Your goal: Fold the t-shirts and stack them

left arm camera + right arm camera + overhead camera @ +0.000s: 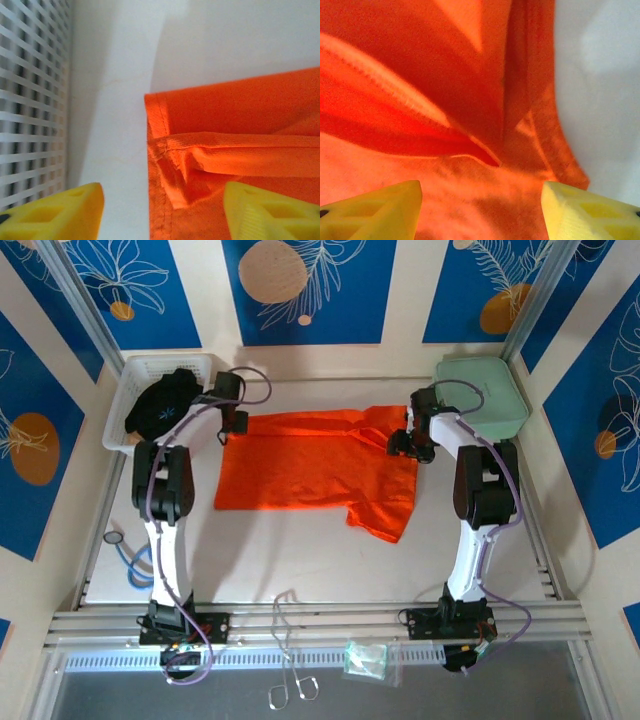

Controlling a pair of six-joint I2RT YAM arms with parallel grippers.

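Orange t-shirt (310, 465) | left claw (162, 212) apart over its corner | right claw (480, 210) apart over its edge

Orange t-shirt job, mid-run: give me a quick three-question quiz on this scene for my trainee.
1. True or false: the orange t-shirt lies inside the white basket.
2. Where is the black garment? A: in the white basket. B: on the orange t-shirt. C: in the right tool.
3. Are the left tool and the right tool open or shut?

Key
1. False: it lies spread on the table.
2. A.
3. Both open, fingers apart over the orange t-shirt.
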